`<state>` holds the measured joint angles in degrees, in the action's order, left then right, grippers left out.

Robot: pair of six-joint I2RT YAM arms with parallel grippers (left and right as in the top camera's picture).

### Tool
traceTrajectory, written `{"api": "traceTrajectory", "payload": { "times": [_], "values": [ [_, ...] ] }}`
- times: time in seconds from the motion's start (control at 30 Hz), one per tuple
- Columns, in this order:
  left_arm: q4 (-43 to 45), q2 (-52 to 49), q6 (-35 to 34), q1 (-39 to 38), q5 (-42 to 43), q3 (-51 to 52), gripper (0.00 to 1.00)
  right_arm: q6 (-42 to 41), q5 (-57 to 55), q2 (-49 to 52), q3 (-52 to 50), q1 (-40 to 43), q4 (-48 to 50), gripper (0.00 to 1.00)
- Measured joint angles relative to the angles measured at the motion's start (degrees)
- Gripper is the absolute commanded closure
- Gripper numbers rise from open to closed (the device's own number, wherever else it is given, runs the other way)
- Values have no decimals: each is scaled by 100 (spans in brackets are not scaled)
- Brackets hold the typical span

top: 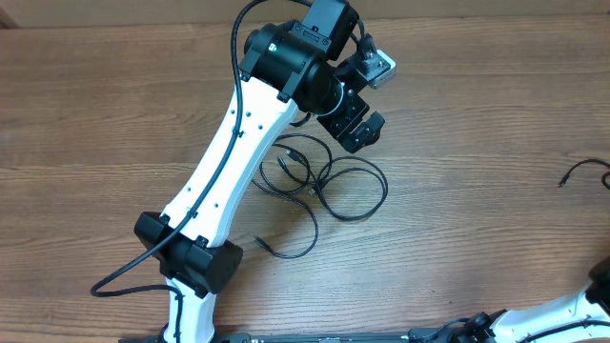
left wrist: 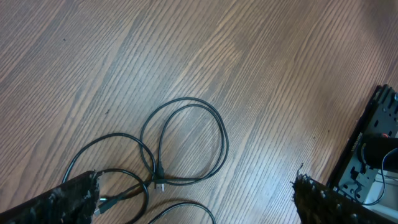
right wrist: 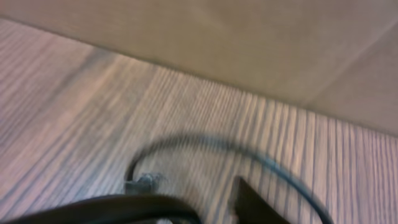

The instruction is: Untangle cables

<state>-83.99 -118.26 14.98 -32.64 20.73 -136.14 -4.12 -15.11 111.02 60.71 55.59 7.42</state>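
Wood-grain table (top: 86, 105) fills the overhead frame. From the lower left, the white left arm (top: 224, 162) slants up to the upper centre. There the left gripper (top: 360, 129) hangs with its jaws spread wide and nothing between them. In its wrist view the two fingers (left wrist: 74, 199) stand at opposite lower corners.

Just below it, at centre frame, lies the tangle of cables (top: 319, 181): thin black loops crossing one another, with a plug (left wrist: 159, 182) where strands meet. At the far right edge a lone cable (top: 583, 172) lies well apart from the tangle.

The right wrist view is blurred. A thin cord (right wrist: 205, 144) curves across the wood beside a small connector (right wrist: 144, 182). Of the right gripper (right wrist: 211, 211) only a dark wedge shows, so I cannot tell how its jaws stand.

Risks, as I judge them:
- Jaws this wide, coming down on a crossing, could close on two strands at once. A pull would then drag the whole bundle or tighten it.
- The cords are thin and lie flat, so the fingers could scrape the wood and slip off.
- The left arm passes just beside the left loops and might sweep them.
- On the right, a grasp or release made this close to the connector could snag it.
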Motion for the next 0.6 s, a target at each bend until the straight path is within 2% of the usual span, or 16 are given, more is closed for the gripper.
{"api": "traceTrajectory", "payload": {
  "times": [0.03,0.07,0.4,0.6],
  "values": [
    [-2,0,0,-2,0,2,0,-52,39,7,0,11,-42,26],
    [-2,0,0,0,0,2,0,-157,133,4,4,9,-146,0],
    [0,0,0,0,-2,0,0,-315,726,-118,11,-140,-1281,0],
    [-2,0,0,0,-2,0,0,-337,734,-994,15,-214,-2111,0]
  ]
}}
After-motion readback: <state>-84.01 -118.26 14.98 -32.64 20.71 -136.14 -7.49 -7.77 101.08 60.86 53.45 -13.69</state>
